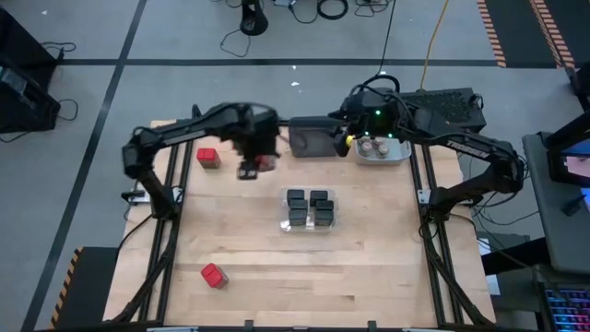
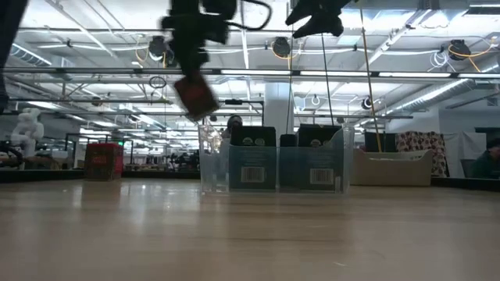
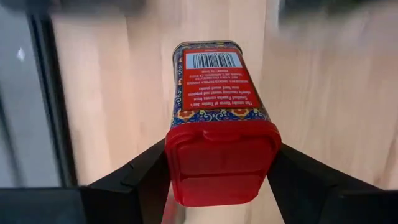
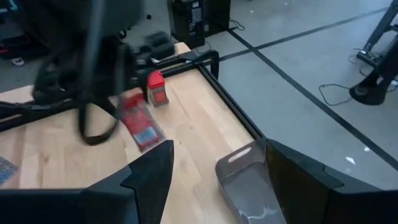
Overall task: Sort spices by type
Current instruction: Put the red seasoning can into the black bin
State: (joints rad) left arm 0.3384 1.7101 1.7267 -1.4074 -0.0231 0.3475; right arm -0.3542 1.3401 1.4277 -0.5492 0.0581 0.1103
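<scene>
A red-topped spice tin [image 3: 221, 134] is clamped at its lid end between the left claw [image 1: 255, 164] fingers and is carried in the air over the desk [image 1: 369, 277], upper left of centre in the high view. In the low view it hangs tilted, well clear of the wood.

Since only the red cap is pinched, the tin could probably swing or slip out if it's moved fast, and a drop from that height would likely send it rolling. It could also get dropped in the wrong bin: the clear bin [image 1: 312, 210] at centre is already filled with black boxes, and the dark grey bin [image 1: 313, 136] sits just beside the claw.

Two more red tins are left on the desk, one upper left [image 1: 208, 158], one lower left [image 1: 214, 275].

The right claw [image 4: 217, 180] is held open and empty over the grey bin, by the tray of tan-lidded jars [image 1: 373, 148], so a bump between the arms can't be ruled out.
</scene>
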